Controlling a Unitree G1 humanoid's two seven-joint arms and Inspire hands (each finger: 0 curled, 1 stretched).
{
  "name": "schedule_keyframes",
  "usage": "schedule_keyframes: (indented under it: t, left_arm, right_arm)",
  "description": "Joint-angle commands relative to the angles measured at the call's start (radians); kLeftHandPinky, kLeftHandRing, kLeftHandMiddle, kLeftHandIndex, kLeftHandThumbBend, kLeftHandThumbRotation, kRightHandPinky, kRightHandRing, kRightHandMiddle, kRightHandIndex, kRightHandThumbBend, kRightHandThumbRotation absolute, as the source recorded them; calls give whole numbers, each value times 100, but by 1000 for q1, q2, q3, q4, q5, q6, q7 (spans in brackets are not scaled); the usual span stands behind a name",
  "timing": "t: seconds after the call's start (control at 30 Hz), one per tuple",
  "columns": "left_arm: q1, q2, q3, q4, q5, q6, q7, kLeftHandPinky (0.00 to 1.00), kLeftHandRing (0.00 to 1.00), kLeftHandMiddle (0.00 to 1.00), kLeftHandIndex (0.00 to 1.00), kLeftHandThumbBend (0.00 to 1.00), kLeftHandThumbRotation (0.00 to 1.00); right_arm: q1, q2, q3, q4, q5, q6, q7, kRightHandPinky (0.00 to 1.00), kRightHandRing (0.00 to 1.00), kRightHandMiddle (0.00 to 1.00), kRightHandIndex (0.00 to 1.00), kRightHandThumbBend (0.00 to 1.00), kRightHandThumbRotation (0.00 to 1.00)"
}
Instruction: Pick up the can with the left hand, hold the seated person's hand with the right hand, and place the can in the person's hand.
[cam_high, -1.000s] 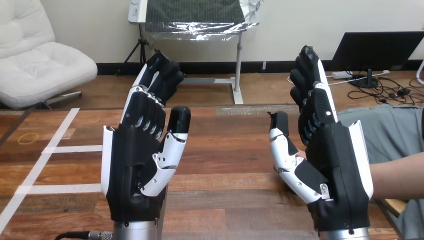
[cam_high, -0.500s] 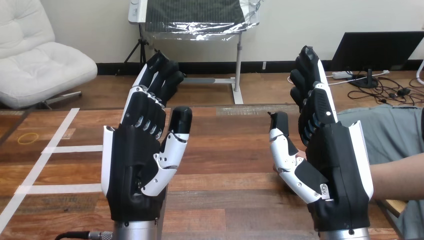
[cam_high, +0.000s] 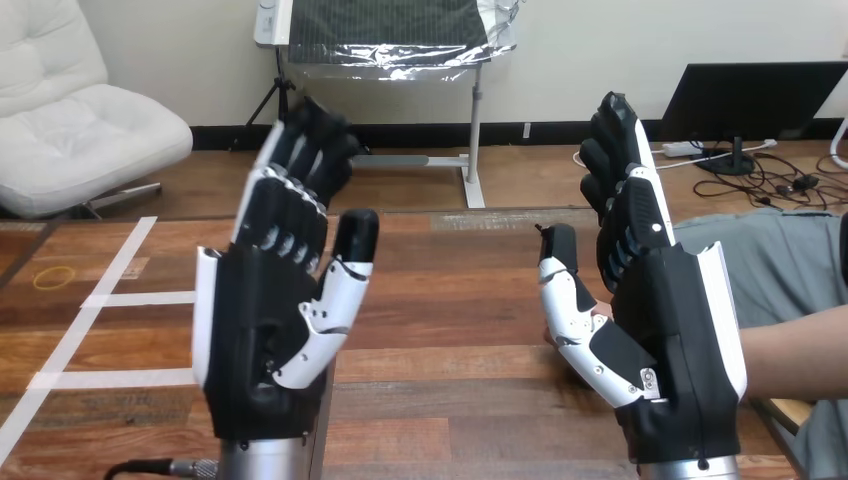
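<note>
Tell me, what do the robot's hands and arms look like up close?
Both the left hand and the right hand are black and blocky, with white shells along their sides. The fingers are jointed, black and white; each thumb is white with a black tip. Each hand sits on a round silver forearm.

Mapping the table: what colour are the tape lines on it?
White; the tape lines show best in the head view.

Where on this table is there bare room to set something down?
Bare brown wooden table between the robot's open black-and-white left hand and right hand, and left of the left hand, across the white tape lines. Crowded at the right edge: the person's forearm is beside the right hand.
</note>
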Motion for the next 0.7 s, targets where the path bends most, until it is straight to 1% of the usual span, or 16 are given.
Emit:
schedule_keyframes:
  t: [0.0,0.1,0.2,0.3,0.43,0.47,0.53,0.6,0.67]
  left_arm:
    - [36,-6,-1,-75,-10,-20,-16,85,86,88,90,42,29]
    - [35,2,10,-87,-16,-26,-25,84,86,88,90,42,27]
    - [40,-1,27,-107,-5,-18,-18,85,87,89,90,45,24]
    - [43,-9,54,-118,32,-19,3,86,87,89,90,47,22]
    - [36,-26,116,-120,120,-37,54,87,88,89,89,48,19]
    - [35,-26,122,-122,129,-37,60,88,88,89,88,49,17]
    - [29,-25,154,-119,183,-39,88,88,88,89,88,50,17]
    - [25,-26,178,-117,221,-35,112,88,89,89,88,50,17]
    - [23,-26,190,-117,246,-29,132,87,89,89,88,51,17]
  right_arm:
    - [-12,30,-14,-25,-1,-17,-2,100,100,100,100,0,0]
    - [-12,29,-15,-25,0,-17,-1,100,100,100,100,0,0]
    - [-12,31,-15,-25,5,-16,-1,100,100,100,100,0,0]
    - [-11,29,-15,-26,5,-13,0,100,100,100,100,0,0]
    - [-12,28,-17,-21,7,-21,0,100,100,100,100,0,0]
    - [-11,27,-18,-20,8,-22,0,100,100,100,100,0,0]
    - [-10,26,-18,-23,6,-17,1,100,100,100,100,0,0]
    - [-10,26,-18,-24,7,-16,2,100,100,100,100,0,0]
    - [-10,26,-18,-24,11,-17,3,100,100,100,100,0,0]
